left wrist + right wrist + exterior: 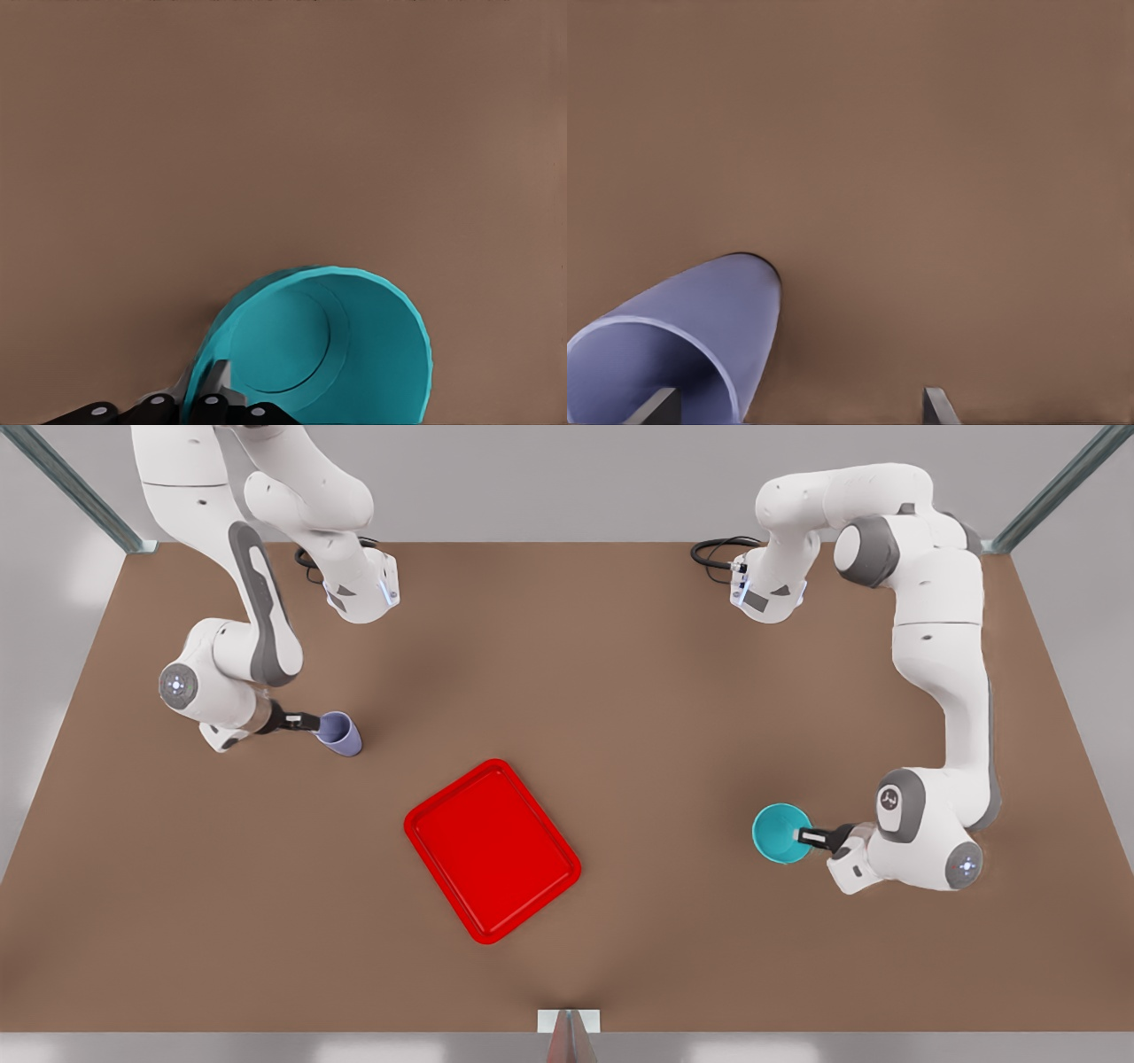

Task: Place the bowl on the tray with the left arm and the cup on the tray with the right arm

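The teal bowl [780,833] hangs tilted at the front view's right, its mouth turned up and sideways. My left gripper [808,837] is shut on its rim, one finger inside and one outside; the left wrist view shows this grip [205,400] on the bowl [354,345]. The lavender cup [340,732] stands upright at the front view's left. My right gripper [310,723] is at its mouth. In the right wrist view the gripper [799,403] is open: one finger stands inside the cup [700,328], the other far outside it. The red tray [492,849] lies between the arms, bare.
The brown table [620,691] stretches wide around the tray. Both arm bases stand at the table's far edge, with black cables beside them. A small grey post [568,1032] sits at the near edge.
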You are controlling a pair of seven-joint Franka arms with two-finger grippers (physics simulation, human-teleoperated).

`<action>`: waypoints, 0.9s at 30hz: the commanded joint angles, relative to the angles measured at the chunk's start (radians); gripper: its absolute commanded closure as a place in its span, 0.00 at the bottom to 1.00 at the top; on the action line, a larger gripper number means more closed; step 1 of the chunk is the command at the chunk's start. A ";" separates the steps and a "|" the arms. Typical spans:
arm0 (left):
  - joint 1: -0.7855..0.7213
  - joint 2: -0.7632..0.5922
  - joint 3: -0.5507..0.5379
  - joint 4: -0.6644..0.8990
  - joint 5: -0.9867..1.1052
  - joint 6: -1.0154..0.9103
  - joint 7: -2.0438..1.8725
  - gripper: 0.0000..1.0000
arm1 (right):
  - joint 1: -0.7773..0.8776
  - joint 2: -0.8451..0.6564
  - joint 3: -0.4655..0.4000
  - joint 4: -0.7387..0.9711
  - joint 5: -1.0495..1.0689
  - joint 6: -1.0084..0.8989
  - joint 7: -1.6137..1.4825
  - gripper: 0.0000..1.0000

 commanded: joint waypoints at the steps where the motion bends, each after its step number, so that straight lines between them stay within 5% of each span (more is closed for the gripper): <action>1: -0.023 0.001 0.000 0.000 -0.169 0.015 -0.024 0.79 | 0.056 0.006 -0.001 -0.002 0.000 0.006 0.000 0.00; 10: -0.421 0.001 0.000 0.000 -0.382 0.334 -0.554 0.79 | 0.074 0.040 0.003 0.046 0.000 0.000 -0.006 0.00; 21: -0.599 0.073 0.000 0.018 -0.436 0.668 -0.797 0.79 | 0.069 0.072 0.008 0.034 0.000 0.004 -0.054 0.00; 26: -0.600 0.122 0.005 0.043 -0.433 0.727 -0.814 0.79 | 0.072 0.089 0.009 0.023 0.000 0.010 -0.057 0.17; 27: -0.600 0.132 0.006 0.055 -0.431 0.728 -0.814 0.79 | 0.072 0.089 0.008 0.025 0.000 0.007 -0.057 0.26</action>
